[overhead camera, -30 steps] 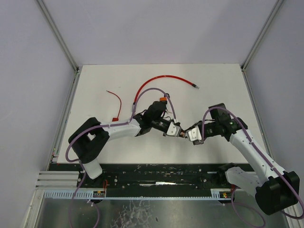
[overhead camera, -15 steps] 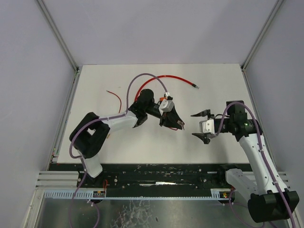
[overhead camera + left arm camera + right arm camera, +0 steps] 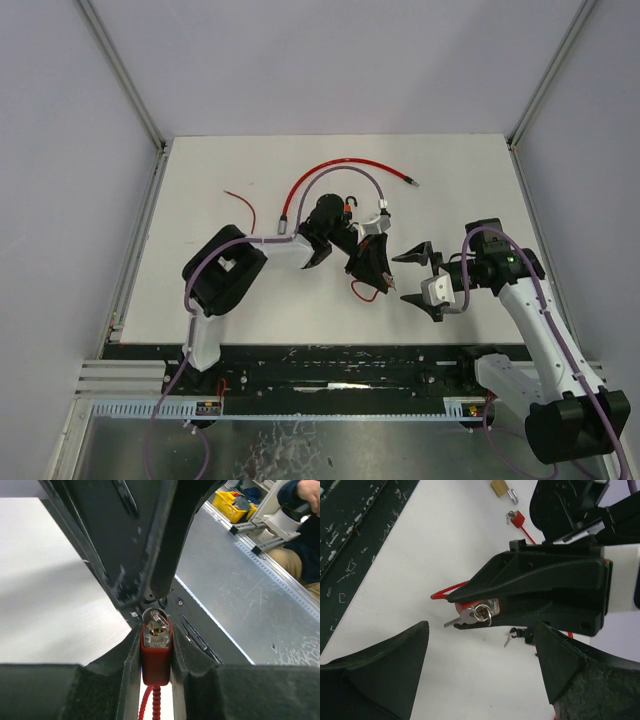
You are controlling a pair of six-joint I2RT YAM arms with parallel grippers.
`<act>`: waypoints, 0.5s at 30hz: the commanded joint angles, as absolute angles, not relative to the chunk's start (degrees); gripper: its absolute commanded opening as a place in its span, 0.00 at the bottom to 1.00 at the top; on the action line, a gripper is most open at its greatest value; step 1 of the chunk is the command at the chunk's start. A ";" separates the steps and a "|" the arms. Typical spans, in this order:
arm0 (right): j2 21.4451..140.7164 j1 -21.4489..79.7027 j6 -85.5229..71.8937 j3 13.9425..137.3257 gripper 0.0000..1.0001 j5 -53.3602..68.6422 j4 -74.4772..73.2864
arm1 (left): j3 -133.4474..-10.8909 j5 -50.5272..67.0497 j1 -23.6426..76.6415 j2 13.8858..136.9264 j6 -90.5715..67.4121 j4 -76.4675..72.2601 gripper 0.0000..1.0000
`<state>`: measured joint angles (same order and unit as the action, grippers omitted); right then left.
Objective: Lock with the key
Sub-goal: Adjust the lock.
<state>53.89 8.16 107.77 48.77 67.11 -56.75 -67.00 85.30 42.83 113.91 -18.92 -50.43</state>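
Observation:
A red padlock (image 3: 156, 657) with a red cable shackle sits clamped between the fingers (image 3: 125, 675) of my left gripper (image 3: 156, 680), its silver keyhole face pointing outward. A key (image 3: 465, 616) sticks in that keyhole, with a ring and a second key hanging from it. In the top view the left gripper (image 3: 378, 272) holds the lock well above the table's near middle. My right gripper (image 3: 420, 282) stands wide open a short way to the right, facing the key and touching nothing. In its own view the right gripper (image 3: 480, 645) has only white table between its fingers.
A long red cable (image 3: 340, 165) arcs across the far middle of the table, and a thin red wire (image 3: 243, 205) lies to its left. A brass padlock (image 3: 500, 487), a small red padlock (image 3: 517, 517) and a black-headed key (image 3: 517, 635) lie near the left arm.
A second ago the right gripper was closed up against the key at the lock. It has opened wide and drawn back to the right. The left arm has swung round, still holding the lock.

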 commanded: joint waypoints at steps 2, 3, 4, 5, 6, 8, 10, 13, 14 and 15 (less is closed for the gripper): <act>56.56 12.67 107.43 48.19 0.89 66.27 -55.89 | -69.44 89.12 44.09 119.22 -46.29 -84.81 0.00; 56.98 13.20 106.48 48.10 0.88 65.85 -55.34 | -70.40 89.44 44.36 120.71 -51.83 -90.49 0.00; 57.23 13.65 106.20 47.94 0.87 65.73 -54.91 | -71.91 90.05 44.58 121.77 -53.88 -91.23 0.00; 57.38 14.12 105.80 47.86 0.85 65.60 -54.48 | -72.50 90.24 44.85 122.43 -54.43 -91.48 0.00; 57.47 14.74 104.93 47.77 0.84 65.53 -53.89 | -72.74 90.25 45.05 122.73 -54.31 -91.54 0.00; 57.55 15.63 103.57 47.45 0.81 64.81 -52.78 | -72.65 90.34 45.47 122.55 -53.83 -91.55 0.00; 57.90 16.40 101.99 47.04 0.76 63.37 -51.31 | -72.28 90.07 45.58 122.20 -53.16 -91.50 0.00; 58.40 17.47 99.83 46.59 0.69 61.47 -49.26 | -72.25 89.55 45.54 122.20 -53.08 -91.49 0.00; 58.59 17.78 99.44 46.49 0.67 61.11 -48.88 | -72.43 89.31 45.53 122.33 -53.13 -91.49 0.00; 58.69 18.16 99.16 46.45 0.65 60.64 -48.56 | -72.57 89.20 45.53 122.44 -53.25 -91.49 0.00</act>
<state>57.63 16.82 102.96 47.31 64.31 -51.03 -70.70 89.60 45.01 123.11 -51.09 -83.77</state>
